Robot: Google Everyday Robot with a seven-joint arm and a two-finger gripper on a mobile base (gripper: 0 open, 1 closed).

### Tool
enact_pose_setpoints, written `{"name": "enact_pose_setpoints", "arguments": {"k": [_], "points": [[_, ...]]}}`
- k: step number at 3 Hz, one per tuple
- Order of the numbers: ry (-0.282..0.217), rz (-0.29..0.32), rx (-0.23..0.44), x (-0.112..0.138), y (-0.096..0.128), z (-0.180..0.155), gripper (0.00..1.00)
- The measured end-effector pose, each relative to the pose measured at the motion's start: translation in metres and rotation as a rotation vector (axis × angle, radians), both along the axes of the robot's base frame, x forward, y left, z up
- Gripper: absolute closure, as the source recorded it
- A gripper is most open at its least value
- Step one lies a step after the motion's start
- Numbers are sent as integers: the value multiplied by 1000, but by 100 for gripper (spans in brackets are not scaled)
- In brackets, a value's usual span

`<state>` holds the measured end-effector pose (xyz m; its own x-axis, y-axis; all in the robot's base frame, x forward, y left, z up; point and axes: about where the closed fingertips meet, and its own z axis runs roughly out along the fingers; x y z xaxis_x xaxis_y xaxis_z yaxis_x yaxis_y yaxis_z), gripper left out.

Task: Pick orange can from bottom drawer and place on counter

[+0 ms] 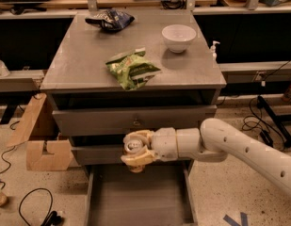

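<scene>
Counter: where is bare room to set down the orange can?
The counter is bare left of the green bag, up to its left edge, and at the front right corner, in front of the white bowl. The back is crowded: dark bag and bowl. The tool, holding the orange can, is above the bottom drawer.
</scene>
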<state>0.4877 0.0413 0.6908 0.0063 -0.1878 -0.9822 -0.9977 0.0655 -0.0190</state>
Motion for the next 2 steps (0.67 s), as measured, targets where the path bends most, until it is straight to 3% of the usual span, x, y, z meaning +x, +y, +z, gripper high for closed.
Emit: {"name": "enact_pose_setpoints", "arguments": {"k": [1, 2], "points": [[-15, 24, 2, -1, 12, 24, 100], [-25, -29, 17, 4, 33, 93, 100]]}}
